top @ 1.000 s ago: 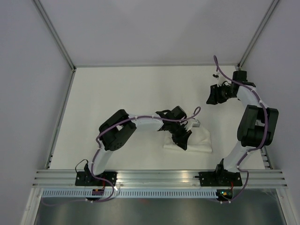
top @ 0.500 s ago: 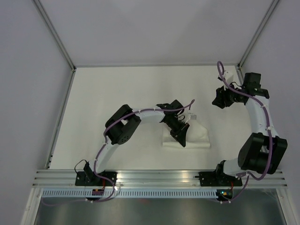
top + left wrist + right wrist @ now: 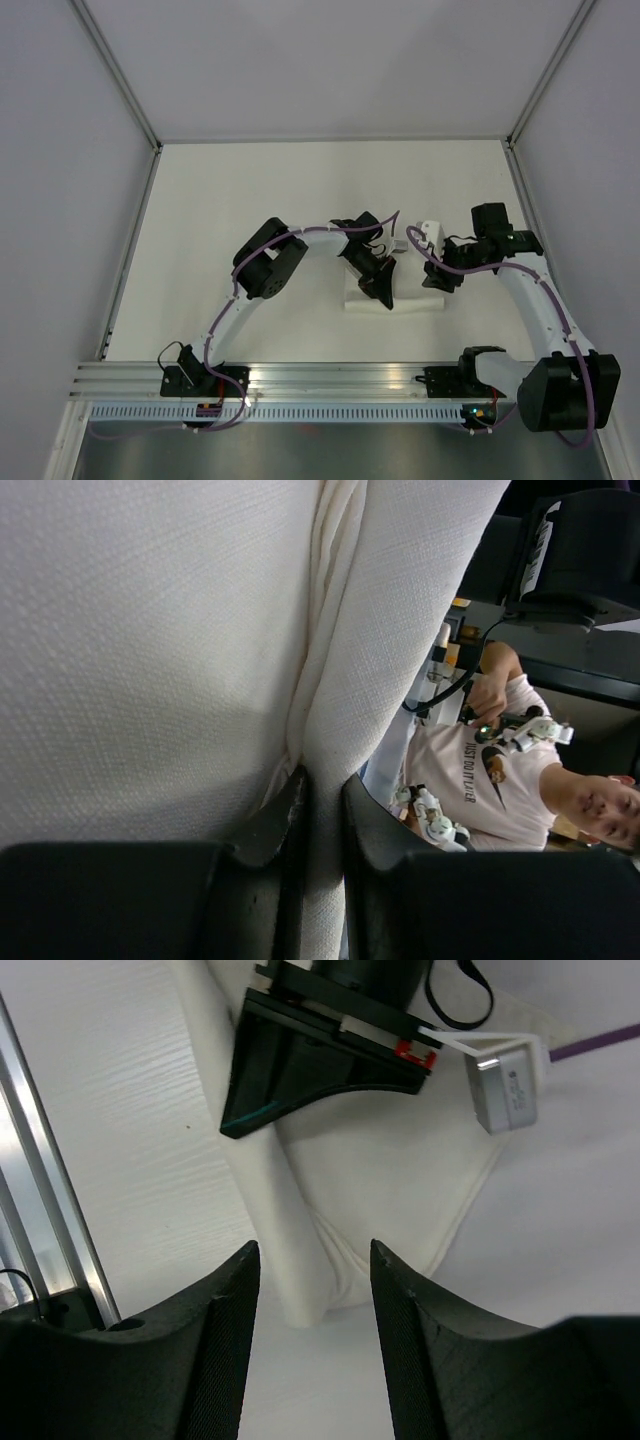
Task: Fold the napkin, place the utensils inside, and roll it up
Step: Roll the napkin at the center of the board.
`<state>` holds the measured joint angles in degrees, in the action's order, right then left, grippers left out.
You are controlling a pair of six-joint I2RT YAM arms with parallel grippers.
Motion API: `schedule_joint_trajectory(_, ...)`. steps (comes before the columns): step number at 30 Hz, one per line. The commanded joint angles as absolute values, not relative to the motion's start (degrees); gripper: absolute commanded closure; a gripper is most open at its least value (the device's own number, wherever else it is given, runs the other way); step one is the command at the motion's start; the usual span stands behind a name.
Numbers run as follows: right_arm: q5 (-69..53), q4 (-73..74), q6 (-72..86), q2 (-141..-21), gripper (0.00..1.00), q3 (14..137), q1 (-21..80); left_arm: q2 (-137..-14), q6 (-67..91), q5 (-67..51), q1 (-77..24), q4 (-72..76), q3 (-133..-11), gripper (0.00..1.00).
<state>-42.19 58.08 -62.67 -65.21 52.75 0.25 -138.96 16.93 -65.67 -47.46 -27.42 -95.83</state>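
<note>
The white napkin (image 3: 412, 296) lies as a partly rolled bundle on the table in front of the arms. My left gripper (image 3: 381, 284) is on its left part, shut on a fold of the cloth (image 3: 322, 800); the napkin's weave (image 3: 150, 630) fills that view. My right gripper (image 3: 432, 279) is open at the bundle's right end, well above the table. In the right wrist view its jaws (image 3: 313, 1260) stand wide apart around the roll's end (image 3: 300, 1260), not touching it, and the left gripper (image 3: 320, 1060) shows beyond. The utensils are hidden.
The aluminium rail (image 3: 340, 378) runs along the near table edge, and also shows in the right wrist view (image 3: 45, 1210). Grey enclosure walls stand on the left, right and far sides. A person in a pink shirt (image 3: 500, 770) shows past the napkin.
My right arm has swung from the far right corner down to the napkin's right end. My left gripper has barely shifted; the bundle looks narrower.
</note>
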Motion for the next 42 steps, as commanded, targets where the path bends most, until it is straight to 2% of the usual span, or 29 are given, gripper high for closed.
schedule_joint_trajectory(1, -42.2, 57.3, -65.6, -62.6, 0.45, 50.1, 4.1, -141.2, 21.4, -64.1, -46.8, -28.7, -96.9, 0.97)
schedule_joint_trajectory(6, -37.5, 53.5, -63.9, -65.7, 0.45, 46.3, 11.5, -142.3, 23.3, -64.5, -46.7, -28.7, -97.4, 0.97)
schedule_joint_trajectory(13, -39.5, 54.8, -66.4, -77.0, 0.47, 48.8, 13.4, -142.7, 24.0, -63.7, -46.7, -28.8, -97.4, 0.97)
schedule_joint_trajectory(21, -37.6, 51.4, -64.2, -82.2, 0.49, 49.2, 15.8, -143.3, 24.4, -63.9, -46.7, -28.8, -97.5, 0.97)
schedule_joint_trajectory(28, -31.9, 41.3, -57.1, -82.3, 0.53, 46.0, 20.5, -144.1, 24.8, -64.1, -46.8, -28.8, -97.9, 0.96)
schedule_joint_trajectory(32, -31.0, 40.6, -56.5, -84.7, 0.58, 46.4, 20.7, -144.3, 25.0, -64.2, -46.6, -28.7, -98.2, 0.96)
schedule_joint_trajectory(34, -30.2, 39.6, -56.3, -85.6, 0.67, 46.0, 20.8, -144.2, 24.9, -64.3, -46.5, -28.7, -98.1, 0.96)
schedule_joint_trajectory(39, -27.7, 38.3, -55.5, -86.0, 0.79, 44.2, 20.8, -143.7, 24.5, -64.4, -46.2, -28.7, -97.7, 0.92)
schedule_joint_trajectory(42, -26.5, 37.1, -54.8, -86.4, 0.85, 43.2, 20.7, -143.0, 24.5, -64.4, -46.1, -28.0, -97.6, 0.84)
